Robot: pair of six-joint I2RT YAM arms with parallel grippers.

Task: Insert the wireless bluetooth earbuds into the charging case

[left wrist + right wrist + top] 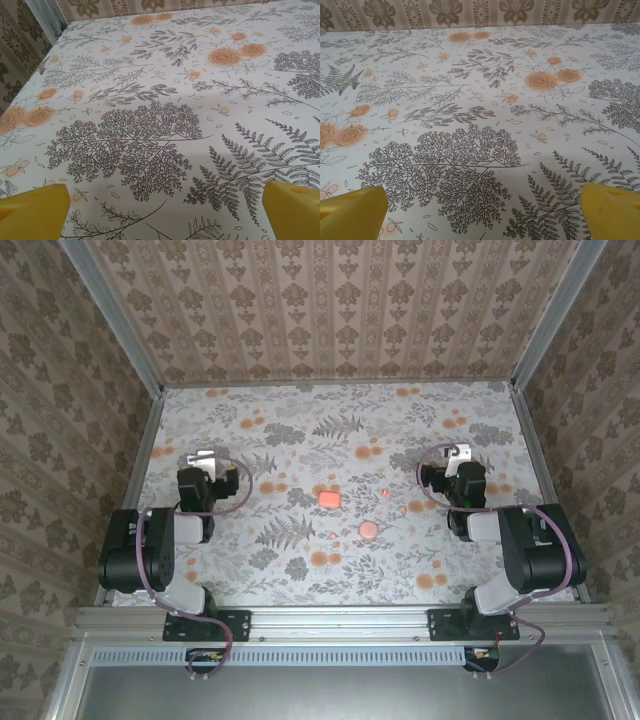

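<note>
You have one charging case (pixel 328 498) mid-table. One pale-pink disc (pixel 368 531) lies near it, toward your right base. What look like two speck-sized earbuds (pixel 386 492) lie right of the case. The left gripper (pixel 205 458) and right gripper (pixel 458 452) both gape wide, well clear of it on either side, over open table (pixel 300 425).

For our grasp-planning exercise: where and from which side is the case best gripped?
Probably from above, jaws closing across the shorter span of the case, on its long edges. It lies flat on the table, standing clear of other things, so a sideways approach has little wall to catch.
</note>
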